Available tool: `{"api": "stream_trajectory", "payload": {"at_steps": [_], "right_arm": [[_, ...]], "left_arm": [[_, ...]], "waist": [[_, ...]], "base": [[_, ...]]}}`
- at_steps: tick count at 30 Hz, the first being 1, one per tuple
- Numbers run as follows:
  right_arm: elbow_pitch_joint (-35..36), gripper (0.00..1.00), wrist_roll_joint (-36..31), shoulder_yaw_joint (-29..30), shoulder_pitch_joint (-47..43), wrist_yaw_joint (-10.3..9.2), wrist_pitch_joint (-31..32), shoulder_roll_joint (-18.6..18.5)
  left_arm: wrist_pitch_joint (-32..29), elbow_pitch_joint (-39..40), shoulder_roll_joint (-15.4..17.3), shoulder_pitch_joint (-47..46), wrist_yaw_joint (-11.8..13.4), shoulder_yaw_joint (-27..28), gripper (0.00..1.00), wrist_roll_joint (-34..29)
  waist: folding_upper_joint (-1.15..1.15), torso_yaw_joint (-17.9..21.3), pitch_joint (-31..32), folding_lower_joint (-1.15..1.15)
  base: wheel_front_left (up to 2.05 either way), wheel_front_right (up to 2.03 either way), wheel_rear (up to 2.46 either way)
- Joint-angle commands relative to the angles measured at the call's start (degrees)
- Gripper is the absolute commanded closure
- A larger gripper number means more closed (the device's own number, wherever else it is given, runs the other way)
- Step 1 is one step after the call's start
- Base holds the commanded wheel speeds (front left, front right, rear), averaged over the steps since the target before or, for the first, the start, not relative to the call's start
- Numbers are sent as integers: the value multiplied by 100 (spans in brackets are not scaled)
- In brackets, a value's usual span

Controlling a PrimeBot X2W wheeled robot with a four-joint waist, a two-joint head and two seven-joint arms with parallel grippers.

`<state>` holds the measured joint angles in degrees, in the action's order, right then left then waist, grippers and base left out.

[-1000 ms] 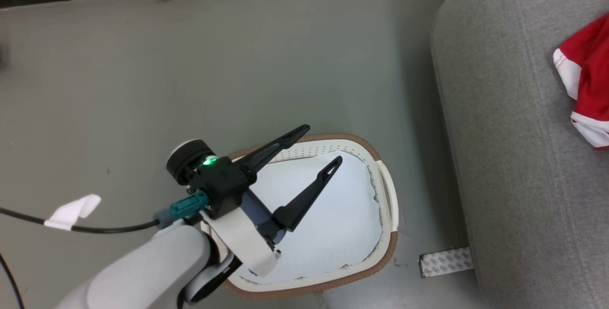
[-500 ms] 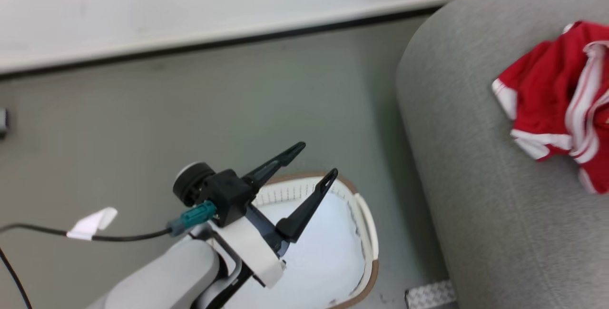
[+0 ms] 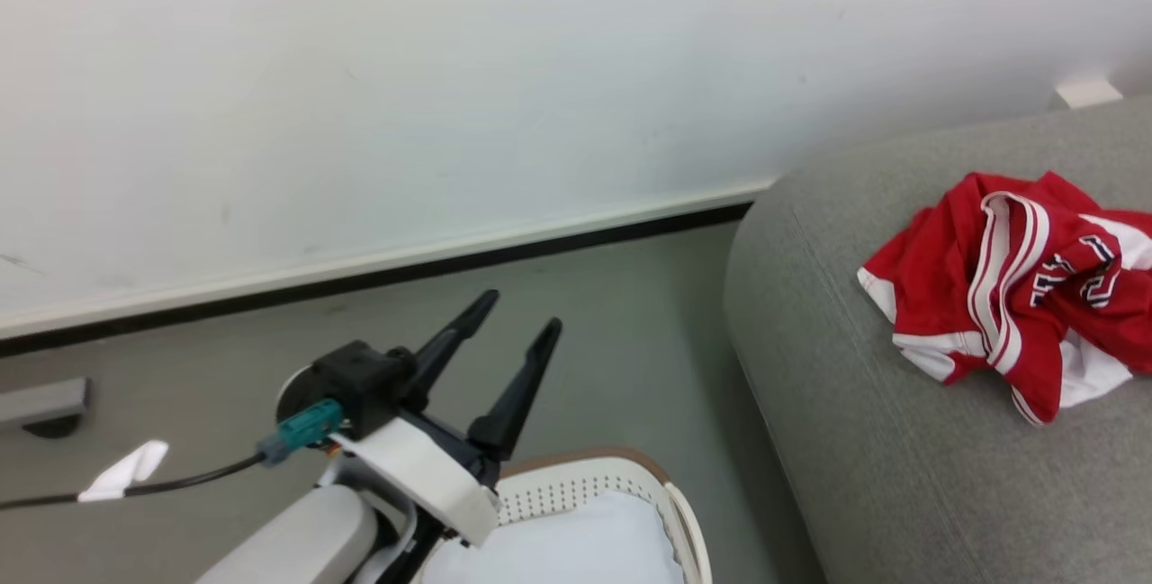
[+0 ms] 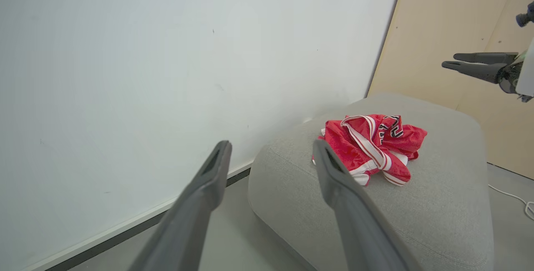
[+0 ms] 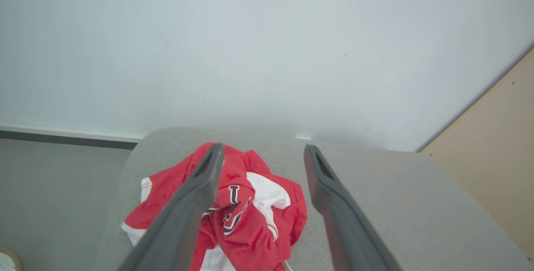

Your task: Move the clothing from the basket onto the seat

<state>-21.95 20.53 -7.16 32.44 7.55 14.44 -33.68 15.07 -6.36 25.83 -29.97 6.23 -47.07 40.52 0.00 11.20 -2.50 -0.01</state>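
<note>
1. The clothing (image 3: pixel 1008 287) is seen as a crumpled red heap with white stripes, lying on the seat (image 3: pixel 855 458) near its rounded end and touched by neither end effector.
2. The basket (image 3: pixel 585 487) is seen on the floor beside the seat; a pale white cloth (image 3: pixel 576 552) is noted inside it.
3. The left end effector (image 3: pixel 522 310) is held with fingers apart and nothing between them, near the basket and well apart from the clothing.
4. The right end effector (image 5: pixel 263 149) is spread apart and empty, held in the air above the seat with the clothing below it.
</note>
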Motion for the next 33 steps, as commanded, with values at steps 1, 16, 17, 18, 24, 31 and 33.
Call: {"api": "stream_trajectory", "payload": {"at_steps": [1, 16, 17, 18, 24, 31, 33], "right_arm": [[87, 0, 29, 22, -102, -13, -77, 22], [1862, 0, -390, 680, -1675, -13, -1411, 1579], [1931, 0, -465, 700, -1825, -13, -1510, 1703], [1987, 0, -530, 686, -1958, -13, -1604, 1805], [2043, 0, -722, 492, -2714, -13, -2280, 2416], [1588, 0, -805, 293, -3212, -13, -2829, 2759], [1450, 0, -638, 208, -3265, -13, -2896, 2829]], "left_arm": [[9, 1, 22, 112, 36, 96, 0, -35], [7, 329, 9, 2027, 502, 2546, 0, -571], [7, 339, -43, 2169, 470, 2684, 0, -638], [7, 342, -98, 2296, 435, 2827, 0, -688], [7, 198, -508, 2839, 93, 3488, 0, -1048], [8, 56, -1008, 3268, -291, 4051, 0, -1544], [8, 18, -1145, 3383, -443, 4177, 0, -1707]], "waist": [[0, -195, 229, 1], [0, -752, 505, 1], [0, -774, 508, 1], [0, -788, 510, 1], [0, -853, 537, 1], [0, -841, 607, 1], [0, -798, 617, 1]], "base": [[0, 0, 0], [0, 0, 0], [0, 0, 0], [0, 0, 0], [0, 0, 0], [0, 0, 0], [0, 0, 0]]}}
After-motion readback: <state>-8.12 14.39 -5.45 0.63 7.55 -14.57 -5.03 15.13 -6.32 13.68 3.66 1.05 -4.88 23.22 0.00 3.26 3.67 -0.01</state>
